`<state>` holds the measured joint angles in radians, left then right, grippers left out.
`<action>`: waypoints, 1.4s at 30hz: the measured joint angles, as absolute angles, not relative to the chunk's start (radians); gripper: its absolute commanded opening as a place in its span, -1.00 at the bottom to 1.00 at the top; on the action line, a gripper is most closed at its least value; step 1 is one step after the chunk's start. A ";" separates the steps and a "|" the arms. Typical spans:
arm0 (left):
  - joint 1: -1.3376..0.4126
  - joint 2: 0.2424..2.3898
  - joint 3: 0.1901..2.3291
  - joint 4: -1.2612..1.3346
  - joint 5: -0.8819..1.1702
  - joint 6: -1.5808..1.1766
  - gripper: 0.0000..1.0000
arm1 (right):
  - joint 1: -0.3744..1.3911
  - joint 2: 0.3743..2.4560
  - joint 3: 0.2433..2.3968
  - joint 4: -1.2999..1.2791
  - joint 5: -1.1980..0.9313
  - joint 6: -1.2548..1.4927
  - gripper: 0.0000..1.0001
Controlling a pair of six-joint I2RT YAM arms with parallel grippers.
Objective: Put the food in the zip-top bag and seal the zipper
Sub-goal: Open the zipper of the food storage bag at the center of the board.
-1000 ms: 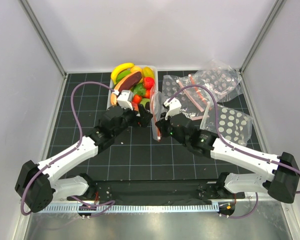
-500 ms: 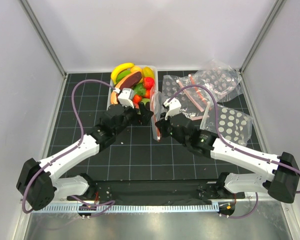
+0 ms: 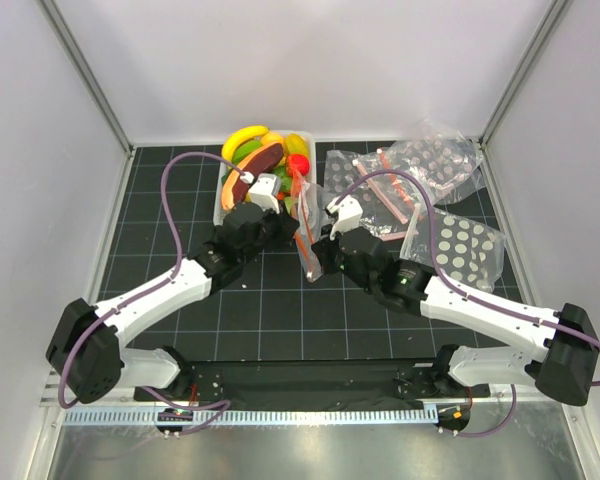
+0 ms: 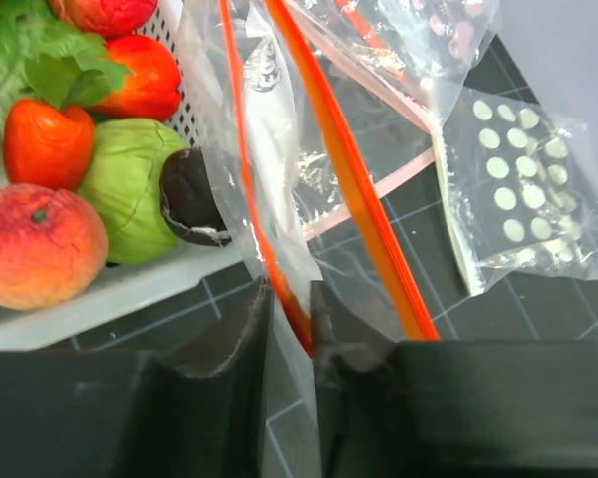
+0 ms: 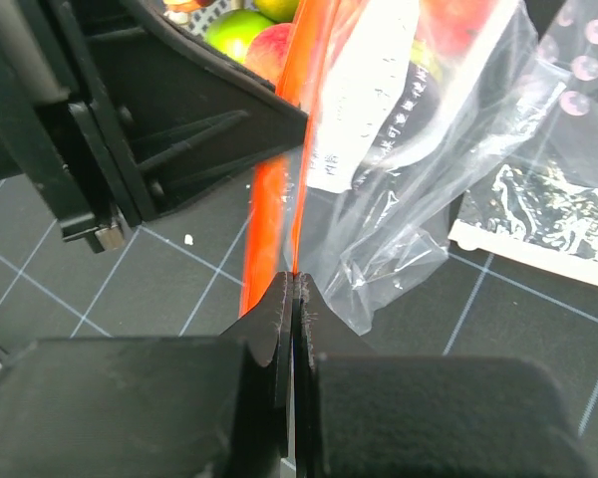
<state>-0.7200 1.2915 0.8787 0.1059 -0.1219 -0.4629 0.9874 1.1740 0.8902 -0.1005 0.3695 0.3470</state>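
Note:
The clear zip-top bag stands on edge between my two grippers, beside the white tub. My left gripper is shut on the near lip of the bag's mouth, pinching one run of the orange-red zipper. My right gripper is shut on the other run of the zipper at the bag's low corner. The two strips stand apart in the left wrist view. The food is piled in the tub: a peach-like piece, a green piece and a red strawberry. No food shows inside the bag.
The white tub sits just left of the bag at the mat's back. Spare dotted bags and another lie at the back right. White walls enclose the black grid mat.
My left gripper has moved right to the bag and shut on its near lip. The bag's mouth has shifted a little to the left. The right gripper has kept its hold.

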 measured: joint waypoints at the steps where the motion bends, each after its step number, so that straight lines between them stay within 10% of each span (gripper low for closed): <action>1: -0.721 1.291 0.879 0.106 -0.124 -0.462 -0.86 | 0.987 1.174 0.891 -0.103 0.376 0.347 -0.98; 11: -0.762 1.269 0.879 0.104 -0.123 -0.444 -1.00 | 0.989 1.174 0.894 -0.128 0.436 0.342 -0.30; 18: -0.817 1.257 0.875 0.104 -0.122 -0.440 -1.00 | 0.989 1.174 0.894 -0.128 0.447 0.342 -0.34; 24: -0.826 1.254 0.869 0.104 -0.119 -0.440 -1.00 | 0.989 1.174 0.896 -0.131 0.485 0.347 -0.98; 42: -0.831 1.282 0.819 0.262 0.056 -0.571 -0.99 | 0.993 0.977 1.034 -0.376 0.905 0.283 -0.71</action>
